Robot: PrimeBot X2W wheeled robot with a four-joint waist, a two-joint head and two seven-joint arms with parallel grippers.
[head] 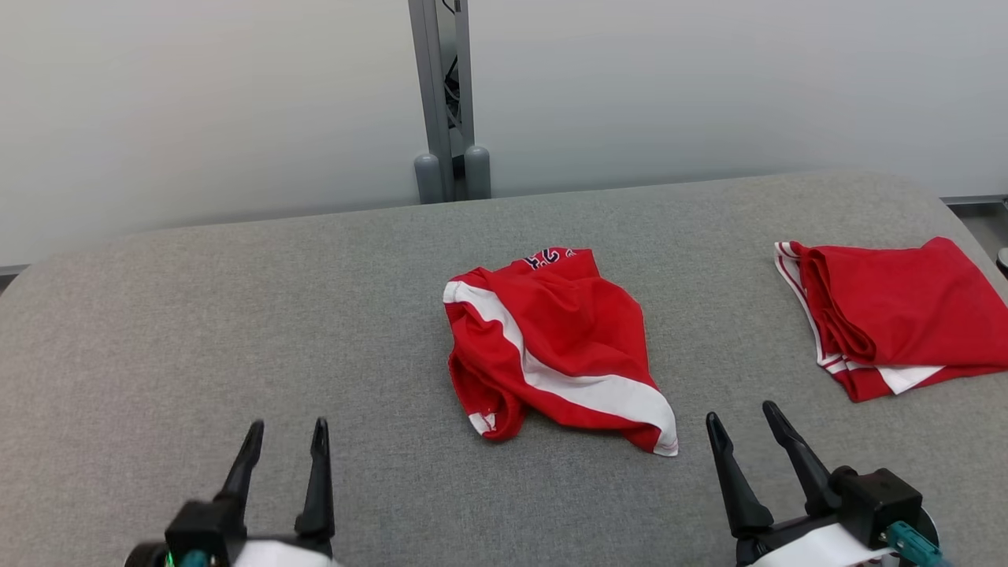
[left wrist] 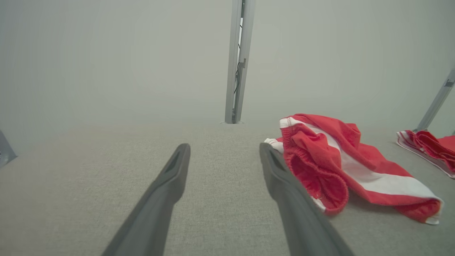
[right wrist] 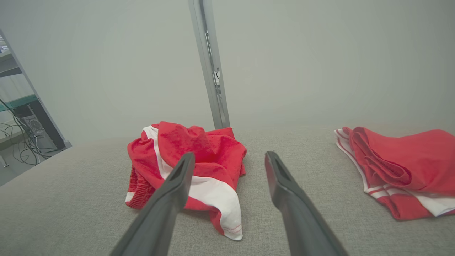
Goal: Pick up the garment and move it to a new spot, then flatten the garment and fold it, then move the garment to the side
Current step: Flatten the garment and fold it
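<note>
**Red heap mid-table, right arm has the shorter reach**

So the crumpled red garment is sitting roughly mid-table, ahead of both arms and between them; neither arm is touching it. In the head view its long axis runs on a diagonal from far-left to near-right, and you can follow it along the white stripe; the elastic waistband bunches up on the left, and the loose hem corner points toward the robot's right. That corner lands just ahead and left of the right gripper, near but not touching; the left gripper is well apart from the cloth, with bare table in between. Both grippers have their fingers spread wide with nothing in them. My guess is the right arm gets first grab at that corner, and the left would have to reach in for the waistband side; a floppy heap like this will probably sag and unfurl once lifted.

The surface is a grey woven-fabric table with rounded corners; it looks soft, so fingers can likely dig under an edge. A second red garment, roughly folded, lies at the table's right end, well apart from the heap; easy to mix up. Behind it all is a plain pale wall and a grey metal post.
</note>
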